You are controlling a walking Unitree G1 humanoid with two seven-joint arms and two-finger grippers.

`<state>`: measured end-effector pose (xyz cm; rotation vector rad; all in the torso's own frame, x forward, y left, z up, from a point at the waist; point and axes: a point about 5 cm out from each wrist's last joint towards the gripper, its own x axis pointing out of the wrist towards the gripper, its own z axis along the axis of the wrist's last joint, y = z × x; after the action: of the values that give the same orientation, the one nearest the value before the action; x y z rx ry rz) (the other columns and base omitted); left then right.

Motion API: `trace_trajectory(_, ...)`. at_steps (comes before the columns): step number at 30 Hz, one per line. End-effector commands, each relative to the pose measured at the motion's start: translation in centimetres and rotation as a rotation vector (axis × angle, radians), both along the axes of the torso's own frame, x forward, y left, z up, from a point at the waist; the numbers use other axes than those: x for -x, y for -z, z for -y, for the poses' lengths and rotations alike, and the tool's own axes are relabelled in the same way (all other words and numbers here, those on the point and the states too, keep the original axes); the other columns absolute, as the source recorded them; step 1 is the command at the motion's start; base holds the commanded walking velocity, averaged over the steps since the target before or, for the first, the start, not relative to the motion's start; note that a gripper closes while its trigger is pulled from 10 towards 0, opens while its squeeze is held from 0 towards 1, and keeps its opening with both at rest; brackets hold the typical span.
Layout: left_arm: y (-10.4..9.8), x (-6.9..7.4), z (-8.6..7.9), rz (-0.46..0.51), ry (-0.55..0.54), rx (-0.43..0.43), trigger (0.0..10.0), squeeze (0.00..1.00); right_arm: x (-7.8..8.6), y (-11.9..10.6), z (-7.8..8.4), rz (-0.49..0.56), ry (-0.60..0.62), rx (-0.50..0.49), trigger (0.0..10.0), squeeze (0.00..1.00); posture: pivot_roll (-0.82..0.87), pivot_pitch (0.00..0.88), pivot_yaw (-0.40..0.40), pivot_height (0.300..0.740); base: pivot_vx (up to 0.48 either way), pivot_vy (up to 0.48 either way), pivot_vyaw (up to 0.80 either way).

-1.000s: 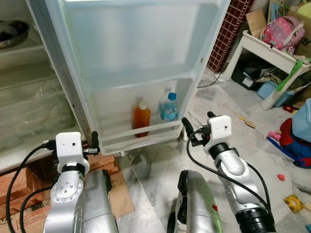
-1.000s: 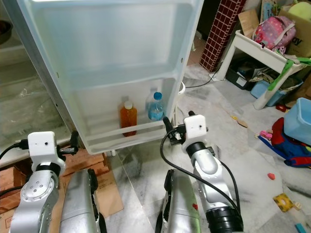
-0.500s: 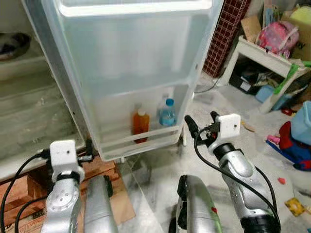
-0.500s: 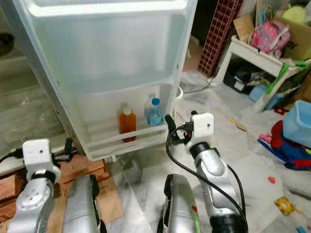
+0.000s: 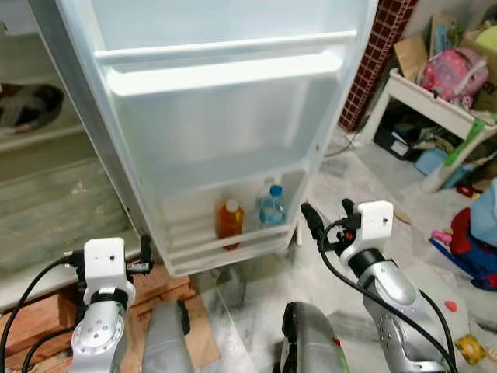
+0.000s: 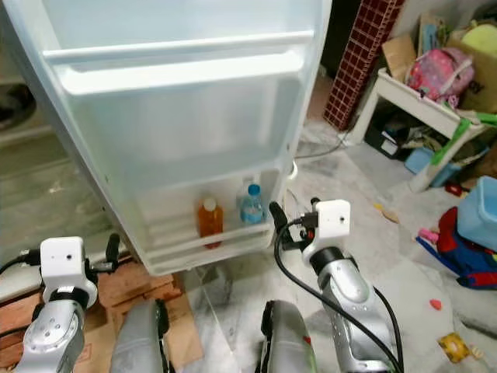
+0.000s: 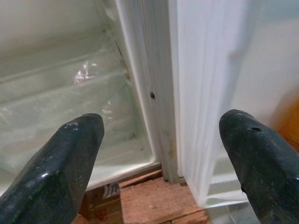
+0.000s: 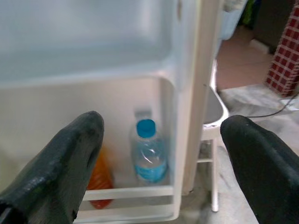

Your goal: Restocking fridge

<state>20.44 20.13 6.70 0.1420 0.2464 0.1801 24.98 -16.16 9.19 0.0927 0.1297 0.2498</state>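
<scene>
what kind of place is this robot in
Most likely a lived-in family home, in or near a kitchen. An open fridge door holds an orange bottle and a water bottle on its bottom shelf, while a pink backpack sits on a white table and scattered toys lie on the marble floor.

Pink backpack (image 5: 449,64) (on white table (image 5: 417,84))

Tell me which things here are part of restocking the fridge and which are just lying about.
Part of the job:
- open white fridge door, with its bottom door shelf
- orange-filled plastic bottle on that shelf
- clear water bottle with blue cap beside it
- left hand and right hand, both open and empty

Just lying about:
- pink backpack on the white side table
- red brick pillar
</scene>
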Motion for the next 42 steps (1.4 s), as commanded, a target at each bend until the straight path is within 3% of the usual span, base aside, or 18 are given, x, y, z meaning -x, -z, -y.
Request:
trace_trajectory(1,0.0,-0.4,0.2,0.01,0.031,-0.018,10.0,0.0,0.0,0.3,-0.2,-0.014,-0.029,0.015,10.0,0.0,0.06,0.0,-0.028,0.697,0.0,0.0,0.0)
trace_trajectory(10,0.3,-1.2,0.3,0.017,0.068,-0.042,10.0,0.0,0.1,1.4,0.5,-0.099,-0.025,-0.016,10.0,0.0,0.07,0.0,-0.021,0.74,0.0,0.0,0.0)
trace_trajectory(17,0.6,-1.4,1.6,0.027,0.184,-0.067,10.0,0.0,1.1,3.2,1.0,-0.196,-0.017,-0.028,10.0,0.0,0.09,0.0,-0.038,0.74,0.0,0.0,0.0)
trace_trajectory(26,0.5,-1.4,1.9,0.041,0.202,-0.063,10.0,0.0,0.8,2.7,1.1,-0.196,-0.024,-0.032,10.0,0.0,0.08,0.0,-0.042,0.74,0.0,0.0,0.0)
trace_trajectory(30,0.6,-1.2,1.7,0.042,0.183,-0.064,10.0,0.0,1.3,3.1,1.0,-0.245,-0.092,-0.032,10.0,0.0,0.07,0.0,-0.049,0.74,0.0,0.0,0.0)
trace_trajectory(35,0.2,-1.4,1.9,0.052,0.166,-0.046,10.0,0.0,2.4,3.9,0.0,-0.359,-0.288,-0.099,10.0,0.0,0.07,0.0,-0.058,0.74,-0.25,0.0,0.0)
trace_trajectory(42,-0.6,-1.9,2.0,0.072,0.164,-0.039,10.0,0.0,1.2,3.2,-0.7,-0.374,-0.374,-0.129,10.0,0.0,0.07,0.0,-0.046,0.74,-0.252,0.0,0.0)
